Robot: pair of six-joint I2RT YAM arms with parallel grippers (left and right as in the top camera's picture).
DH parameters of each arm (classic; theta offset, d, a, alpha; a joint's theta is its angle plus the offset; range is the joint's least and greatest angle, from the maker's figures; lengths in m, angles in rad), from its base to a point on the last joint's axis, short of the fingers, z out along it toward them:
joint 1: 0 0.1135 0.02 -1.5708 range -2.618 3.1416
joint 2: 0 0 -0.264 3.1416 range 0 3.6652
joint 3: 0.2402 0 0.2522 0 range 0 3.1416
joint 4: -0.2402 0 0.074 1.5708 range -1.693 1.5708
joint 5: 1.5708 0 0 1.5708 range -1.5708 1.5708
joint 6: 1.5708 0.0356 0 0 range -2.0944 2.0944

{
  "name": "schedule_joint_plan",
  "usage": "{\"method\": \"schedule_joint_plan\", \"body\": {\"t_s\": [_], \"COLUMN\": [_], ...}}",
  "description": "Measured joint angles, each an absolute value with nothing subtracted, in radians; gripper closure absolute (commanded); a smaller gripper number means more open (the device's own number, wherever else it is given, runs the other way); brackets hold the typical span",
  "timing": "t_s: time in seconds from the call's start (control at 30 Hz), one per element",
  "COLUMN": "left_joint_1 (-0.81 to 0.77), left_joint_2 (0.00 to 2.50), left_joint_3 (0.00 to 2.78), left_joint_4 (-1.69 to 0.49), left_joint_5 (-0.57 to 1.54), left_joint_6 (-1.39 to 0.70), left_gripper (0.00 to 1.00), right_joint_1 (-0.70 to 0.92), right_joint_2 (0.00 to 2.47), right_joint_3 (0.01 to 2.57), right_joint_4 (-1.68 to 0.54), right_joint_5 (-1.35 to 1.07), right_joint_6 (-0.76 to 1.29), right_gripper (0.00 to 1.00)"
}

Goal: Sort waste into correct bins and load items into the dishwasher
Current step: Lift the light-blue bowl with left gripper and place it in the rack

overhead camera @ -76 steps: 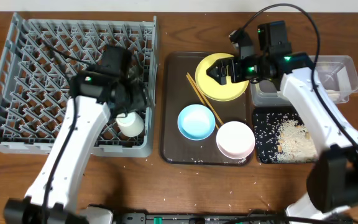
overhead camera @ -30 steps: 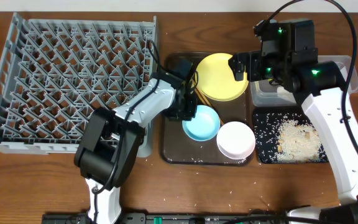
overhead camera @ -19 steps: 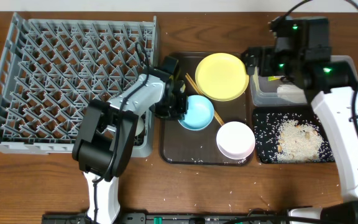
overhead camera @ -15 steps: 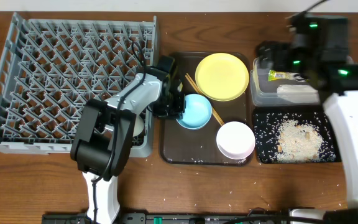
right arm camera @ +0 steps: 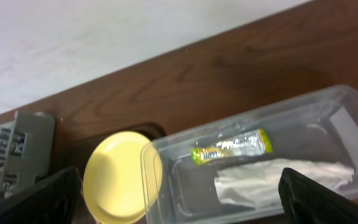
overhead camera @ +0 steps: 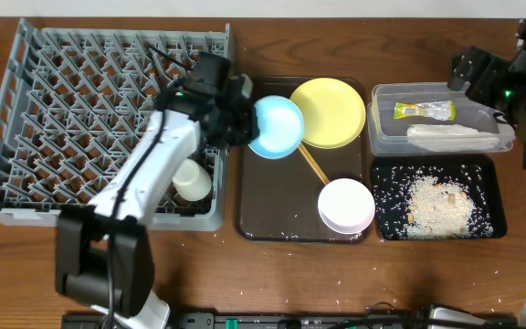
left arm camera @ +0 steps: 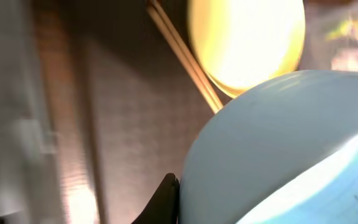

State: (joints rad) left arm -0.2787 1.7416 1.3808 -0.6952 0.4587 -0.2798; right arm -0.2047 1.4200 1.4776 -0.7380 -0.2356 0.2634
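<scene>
My left gripper (overhead camera: 238,121) is shut on the rim of the light blue bowl (overhead camera: 277,126), which hangs tilted over the brown tray's far left corner, beside the grey dishwasher rack (overhead camera: 62,110). In the left wrist view the bowl (left arm camera: 278,143) fills the lower right of the frame, with one dark fingertip (left arm camera: 166,200) against it. The yellow plate (overhead camera: 329,111), the chopsticks (overhead camera: 313,166) and the white bowl (overhead camera: 346,205) lie on the brown tray. A white cup (overhead camera: 192,180) sits in the rack. My right gripper (overhead camera: 484,80) hangs open above the clear tub (overhead camera: 382,137), which holds the green-yellow wrapper (right arm camera: 232,146) and the white napkin (right arm camera: 278,183).
The black tray (overhead camera: 383,228) at the front right holds rice and beige scraps (overhead camera: 432,196). The brown serving tray (overhead camera: 272,201) lies between the rack and the bins. Loose rice grains dot the table near the front edge.
My left gripper closed on the blue bowl, lifted it off the tray and carried it back toward the rack. The right arm pulled away to the right, uncovering the wrapper in the tub.
</scene>
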Motion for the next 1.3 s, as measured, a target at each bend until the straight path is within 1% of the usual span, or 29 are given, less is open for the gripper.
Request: {"method": "schedule_joint_plan", "body": {"t_s": [0.13, 0.3, 0.4, 0.6, 0.77, 1.0, 1.17, 1.3], "left_joint_1": [-0.231, -0.157, -0.126, -0.125, -0.127, -0.203, -0.294, -0.332], "left_joint_2": [1.691, 1.608, 1.573, 1.573, 1.573, 1.601, 1.693, 1.784], "left_joint_3": [1.381, 1.381, 1.381, 1.381, 1.380, 1.346, 1.342, 1.341], "left_joint_4": [-0.691, -0.691, -0.691, -0.691, -0.682, -0.623, -0.589, -0.586], "left_joint_5": [0.352, 0.168, 0.007, -0.334, -0.566, -0.847, -1.054, -1.182], "left_joint_6": [-0.279, -0.280, -0.284, -0.319, -0.365, -0.389, -0.393, -0.393], "left_gripper": [0.92, 0.93, 0.93, 0.93, 0.93, 0.93, 0.93, 0.93], "right_joint_1": [-0.205, -0.205, -0.205, -0.205, -0.205, -0.205, -0.205, -0.205], "right_joint_2": [1.420, 1.420, 1.420, 1.420, 1.420, 1.420, 1.420, 1.420], "right_joint_3": [1.478, 1.478, 1.478, 1.478, 1.478, 1.478, 1.478, 1.478], "right_joint_4": [-0.767, -0.793, -0.807, -0.818, -0.828, -0.830, -0.830, -0.830], "right_joint_5": [-0.236, -0.236, -0.236, -0.236, -0.236, -0.236, -0.236, -0.236], "right_joint_6": [0.263, 0.263, 0.263, 0.263, 0.263, 0.263, 0.263, 0.263], "right_gripper": [0.01, 0.01, 0.01, 0.01, 0.01, 0.01, 0.01, 0.01]}}
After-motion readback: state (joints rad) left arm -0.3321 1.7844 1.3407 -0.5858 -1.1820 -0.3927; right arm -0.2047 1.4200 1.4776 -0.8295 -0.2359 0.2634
